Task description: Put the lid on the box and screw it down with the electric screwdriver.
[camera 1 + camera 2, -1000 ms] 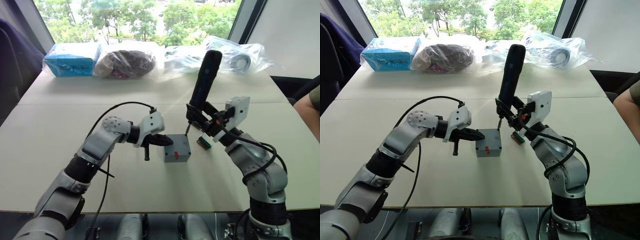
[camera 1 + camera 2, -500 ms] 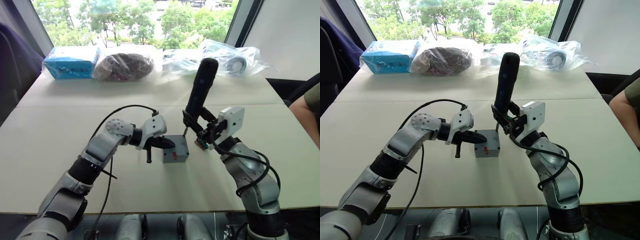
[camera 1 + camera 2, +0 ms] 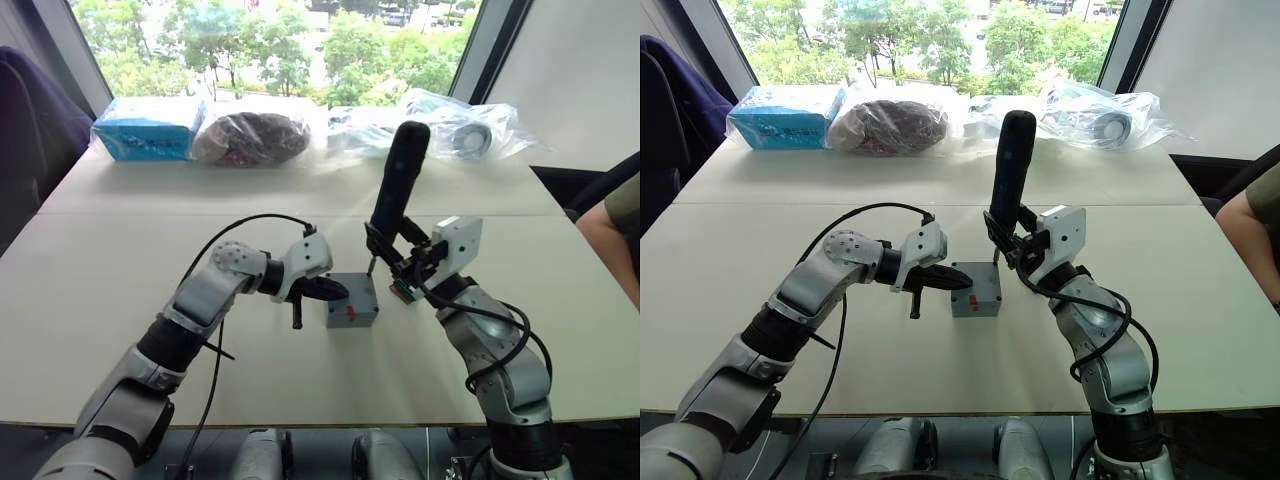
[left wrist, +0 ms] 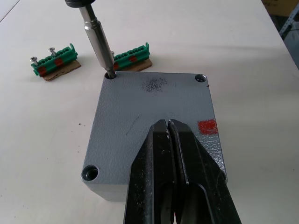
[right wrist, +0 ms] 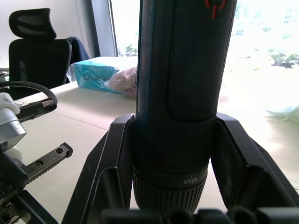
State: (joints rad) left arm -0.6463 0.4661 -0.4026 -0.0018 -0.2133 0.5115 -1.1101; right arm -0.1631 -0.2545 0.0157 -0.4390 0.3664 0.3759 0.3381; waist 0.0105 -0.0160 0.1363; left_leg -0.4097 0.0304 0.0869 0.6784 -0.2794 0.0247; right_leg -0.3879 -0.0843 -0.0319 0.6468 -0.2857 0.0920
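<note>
Lid (image 4: 154,126) is sitting flat on top of the box (image 3: 352,303), covering it, with the left gripper (image 4: 169,128) pressing down on its grey surface, fingers (image 4: 154,158) closed together and holding nothing between them. Box is lying directly under that gripper, a red mark on its side beside the fingers. Just beyond the left gripper's tips, the electric screwdriver (image 3: 396,190) is standing nearly upright, its metal bit (image 4: 98,44) entering the lid's far corner hole. Right gripper (image 3: 1015,240) is clamping the screwdriver's lower body on both sides. Two green terminal blocks (image 4: 53,60) are lying on the table (image 3: 100,270) past the bit.
</note>
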